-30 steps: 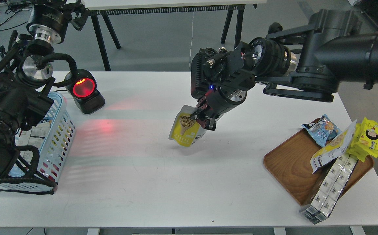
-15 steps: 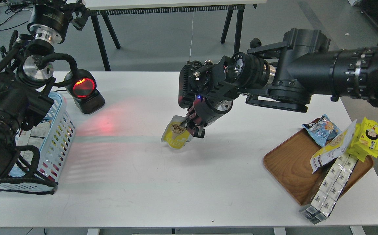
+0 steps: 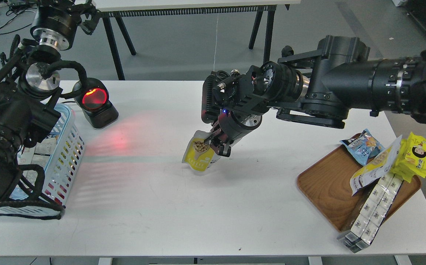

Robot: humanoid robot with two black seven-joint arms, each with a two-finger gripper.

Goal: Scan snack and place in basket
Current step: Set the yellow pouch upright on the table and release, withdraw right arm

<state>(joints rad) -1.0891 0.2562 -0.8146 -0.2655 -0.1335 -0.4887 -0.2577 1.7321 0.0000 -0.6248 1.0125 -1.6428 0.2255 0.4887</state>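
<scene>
The snack [image 3: 198,156], a yellow pouch picturing golden balls, hangs over the middle of the white table [image 3: 183,206], its lower edge at or just above the tabletop. My right gripper [image 3: 216,144] is shut on its top edge, its arm coming in from the right. The light blue slotted basket [image 3: 64,154] stands at the table's left edge, partly covered by my left arm. My left gripper [image 3: 84,14] is raised at the top left, seen dark and end-on, far from the snack. A black scanner [image 3: 95,103] with a red glowing window stands next to the basket.
A brown wooden tray [image 3: 327,184] at the right holds a blue snack bag [image 3: 362,145], a second yellow pouch [image 3: 375,165], a bright yellow cartoon-face packet [image 3: 417,154] and a row of white boxes [image 3: 373,206]. Red scanner light falls on the table left of centre.
My right arm has carried the snack leftward and slightly down over the last second, then nearly stopped. The left arm has not moved.
</scene>
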